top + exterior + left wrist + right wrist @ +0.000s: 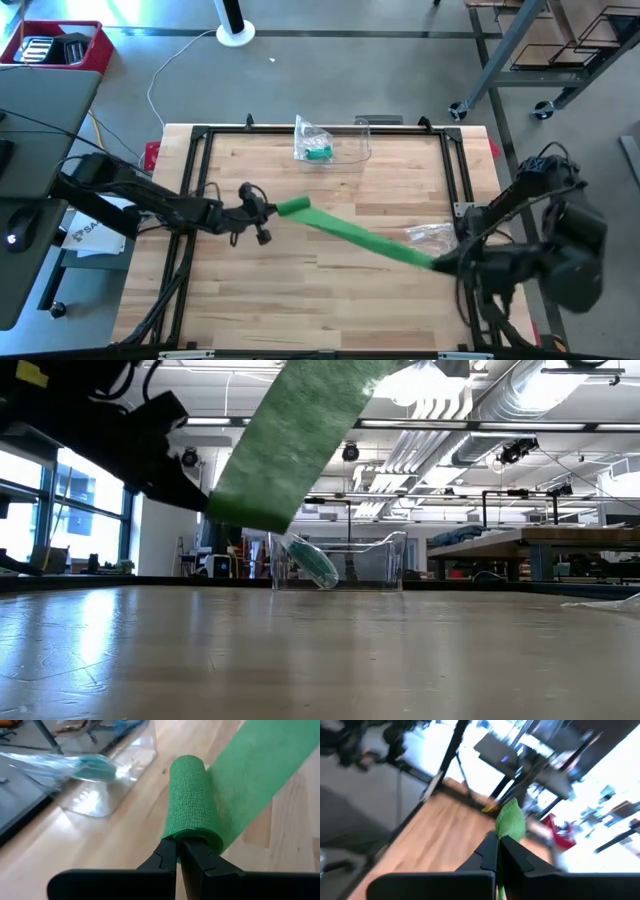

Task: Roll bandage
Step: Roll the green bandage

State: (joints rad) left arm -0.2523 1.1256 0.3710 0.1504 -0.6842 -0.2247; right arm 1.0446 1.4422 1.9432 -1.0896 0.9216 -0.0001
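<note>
Two grippers pinch the green bandage (355, 236) mid-frame: left gripper (272, 208) on its rolled end, right gripper (440, 263) on its tail. Little is rolled; most remains stretched out

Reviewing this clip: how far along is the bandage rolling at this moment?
Partly done. A short roll has formed at the left end of the green bandage, and the left gripper is shut on it. The right gripper is shut on the other end, holding the strip stretched above the table. Most of the strip is unrolled, so the bulk of the winding is left.
</note>
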